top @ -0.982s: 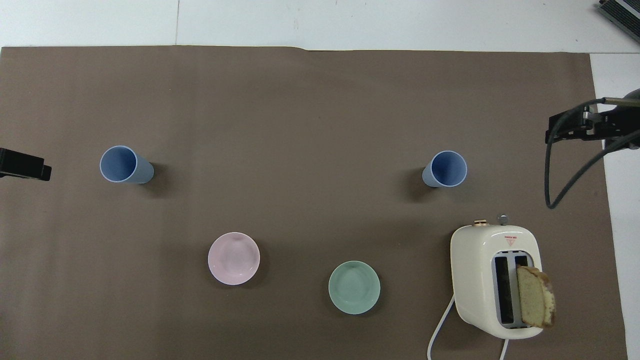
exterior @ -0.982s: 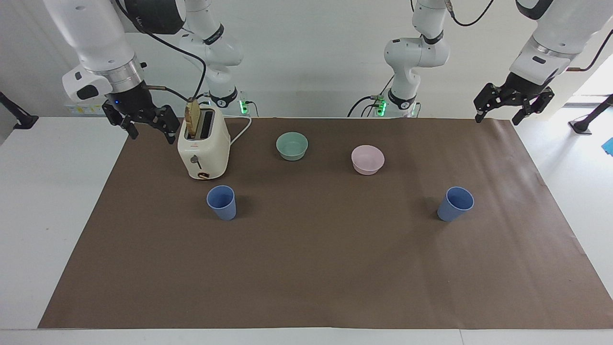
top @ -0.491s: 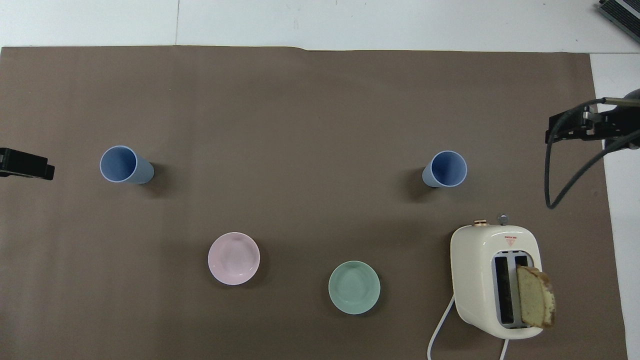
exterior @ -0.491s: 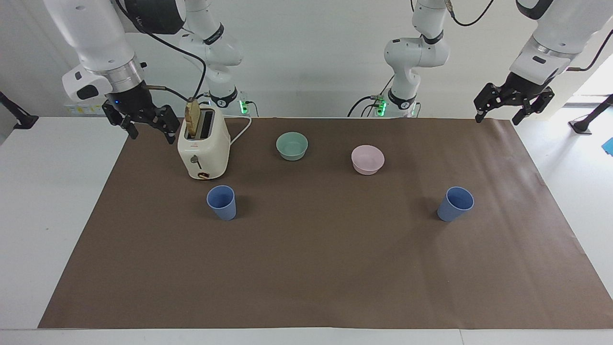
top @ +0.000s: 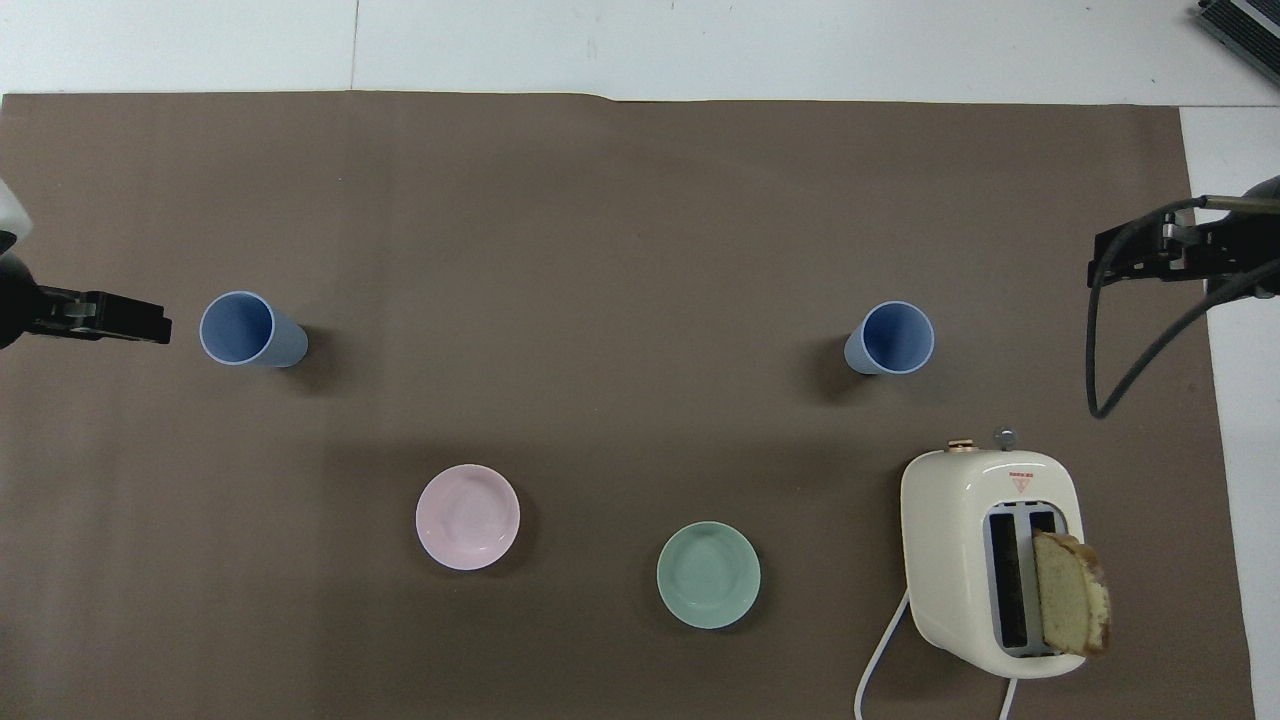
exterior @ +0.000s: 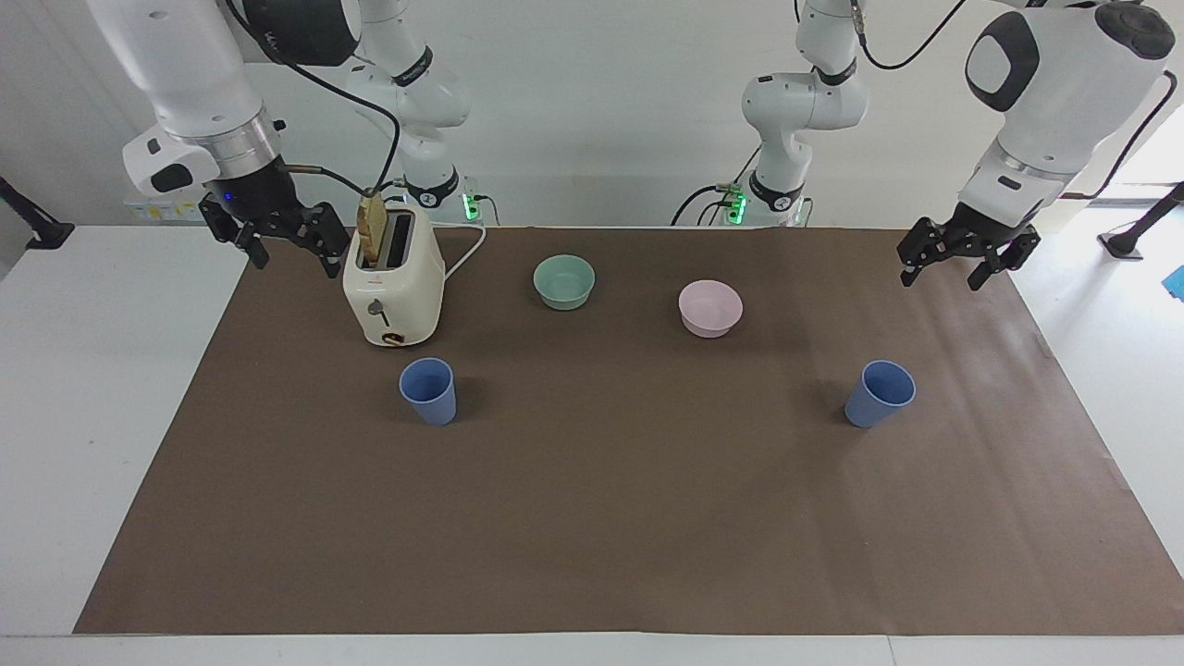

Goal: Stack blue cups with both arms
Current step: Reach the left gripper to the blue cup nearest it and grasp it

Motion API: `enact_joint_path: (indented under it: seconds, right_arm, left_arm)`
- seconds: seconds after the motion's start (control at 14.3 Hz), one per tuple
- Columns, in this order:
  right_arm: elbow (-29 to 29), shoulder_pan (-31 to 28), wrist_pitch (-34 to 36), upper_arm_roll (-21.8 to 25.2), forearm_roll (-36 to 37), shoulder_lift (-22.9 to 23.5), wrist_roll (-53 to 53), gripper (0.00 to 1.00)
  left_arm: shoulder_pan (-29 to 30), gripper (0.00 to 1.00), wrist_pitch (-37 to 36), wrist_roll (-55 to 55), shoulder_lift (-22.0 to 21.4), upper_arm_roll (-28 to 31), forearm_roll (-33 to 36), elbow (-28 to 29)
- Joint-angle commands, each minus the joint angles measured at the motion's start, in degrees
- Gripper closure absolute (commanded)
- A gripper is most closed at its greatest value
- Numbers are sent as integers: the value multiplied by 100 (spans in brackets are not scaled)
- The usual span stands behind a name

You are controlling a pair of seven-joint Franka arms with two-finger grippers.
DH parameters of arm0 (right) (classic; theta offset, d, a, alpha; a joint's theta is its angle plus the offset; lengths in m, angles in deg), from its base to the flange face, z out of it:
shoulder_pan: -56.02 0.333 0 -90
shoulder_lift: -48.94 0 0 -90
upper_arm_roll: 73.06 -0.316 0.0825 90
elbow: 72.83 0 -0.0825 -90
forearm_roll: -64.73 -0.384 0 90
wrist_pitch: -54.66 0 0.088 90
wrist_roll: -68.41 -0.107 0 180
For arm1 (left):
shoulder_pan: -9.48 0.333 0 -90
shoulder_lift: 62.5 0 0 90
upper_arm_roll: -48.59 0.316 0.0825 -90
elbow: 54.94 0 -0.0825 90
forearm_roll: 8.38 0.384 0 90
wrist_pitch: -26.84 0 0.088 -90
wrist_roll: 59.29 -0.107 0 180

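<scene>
Two blue cups stand upright on the brown mat, far apart. One cup (exterior: 879, 393) (top: 245, 330) is toward the left arm's end. The other cup (exterior: 428, 390) (top: 890, 338) is toward the right arm's end, just farther from the robots than the toaster. My left gripper (exterior: 942, 276) (top: 105, 318) hangs open and empty over the mat's edge, beside the first cup and apart from it. My right gripper (exterior: 294, 265) (top: 1150, 250) hangs open and empty over the mat's edge beside the toaster.
A cream toaster (exterior: 393, 287) (top: 990, 560) holds a slice of bread (exterior: 373, 231) and has a white cord. A teal bowl (exterior: 564, 281) (top: 708, 575) and a pink bowl (exterior: 709, 308) (top: 467, 517) sit nearer to the robots than the cups.
My left arm has swung down and inward, bringing its gripper lower and closer to the cup at its end. The right arm has barely moved.
</scene>
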Motion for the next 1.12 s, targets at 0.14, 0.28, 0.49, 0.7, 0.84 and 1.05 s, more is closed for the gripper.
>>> enact_joint_path:
  seconds: [0.14, 0.28, 0.49, 0.7, 0.84, 1.05]
  right_arm:
    - [138, -25, -114, -14, -122, -115, -122, 0]
    - [147, -25, -114, -14, -114, -106, -113, 0]
    - [147, -25, -123, -14, -114, -106, -87, 0]
    - [147, -33, -114, -14, -114, -115, -60, 0]
    - [147, -33, -114, -14, -114, -115, -69, 0]
    - [164, -60, -114, -14, -114, -124, -43, 0]
  left_arm:
    - [377, 0, 1002, -513, 91, -13, -180, 744]
    - [404, 0, 1336, -523, 381, -13, -189, 753]
    - [483, 0, 1951, -523, 785, -13, -189, 858]
    - [483, 0, 2444, -505, 1050, -21, -189, 981]
    - [457, 4, 2638, -497, 1120, -21, -232, 1147]
    - [422, 12, 2980, -470, 1121, -21, -417, 1534]
